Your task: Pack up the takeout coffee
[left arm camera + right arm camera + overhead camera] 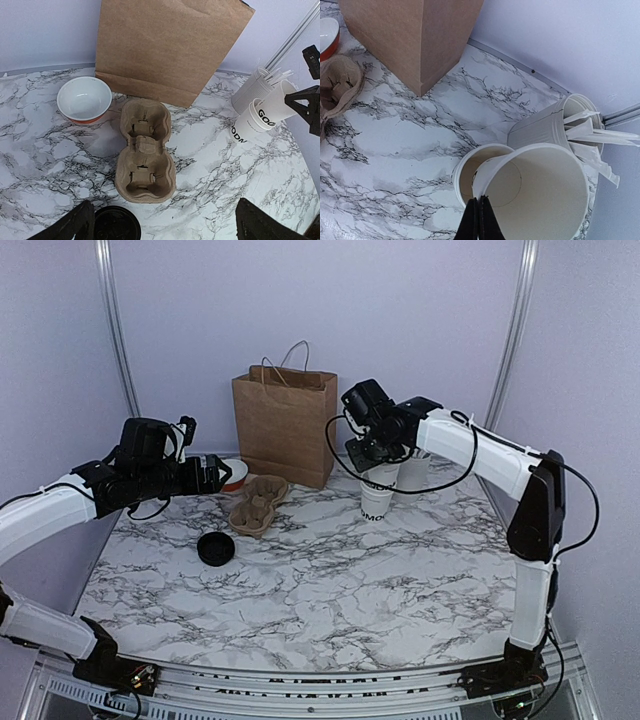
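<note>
Three views, what each adds: the top camera alone shows both arms at once; the left wrist camera best reads the dark lettering on the cups; the right wrist camera alone shows the grip on a rim and looks down inside the cups.
Black lid (216, 548): lies flat on the marble desk (330, 590), nearest the arm bases, just on the near side of the carrier; well apart from the cups.
Left tool (213, 475): wide, its dark fingers (70, 227) at the two bottom corners of its own view, holding nothing; it hangs over the left of the desk, with the lid at the bottom edge of its view.
Carrier (145, 150): brown moulded pulp, two pockets, both empty.
Bowl (84, 98): white inside, orange-red outside, empty, left of the carrier's far end.
Right tool (479, 202): pinched narrow on the near rim of the paper cup (540, 195).
Paper cup, position: right rear of the desk, tilted, empty, its base set in the mouth of a second cup (245, 131).
Second cup: stands on the desk, lettered near its base.
Stirrer cup (540, 130): ribbed white, just behind the two cups, holding white stirrers (590, 132).
Paper bag (284, 425): brown, upright at the back, with handles; its inside is hidden.
</note>
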Available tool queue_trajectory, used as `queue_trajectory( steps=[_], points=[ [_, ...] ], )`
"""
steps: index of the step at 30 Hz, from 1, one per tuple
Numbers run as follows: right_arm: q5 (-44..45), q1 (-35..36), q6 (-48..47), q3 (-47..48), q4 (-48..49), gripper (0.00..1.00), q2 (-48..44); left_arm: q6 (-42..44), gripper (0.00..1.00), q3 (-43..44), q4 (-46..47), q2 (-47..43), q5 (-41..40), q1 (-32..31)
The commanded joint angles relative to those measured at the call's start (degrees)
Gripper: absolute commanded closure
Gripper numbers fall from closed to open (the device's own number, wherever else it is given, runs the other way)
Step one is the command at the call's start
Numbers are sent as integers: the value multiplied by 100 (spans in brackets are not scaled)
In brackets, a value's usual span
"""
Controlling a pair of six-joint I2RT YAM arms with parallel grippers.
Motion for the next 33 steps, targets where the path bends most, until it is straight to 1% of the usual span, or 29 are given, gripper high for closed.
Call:
queue_trajectory(
  steps=[1, 33],
  points=[
    [151, 18, 19, 156, -75, 100, -322, -36, 1, 3, 12, 29, 54, 22],
    [391, 336, 23, 235, -435, 100, -617, -98, 1, -15, -10, -18, 79, 69]
  ],
)
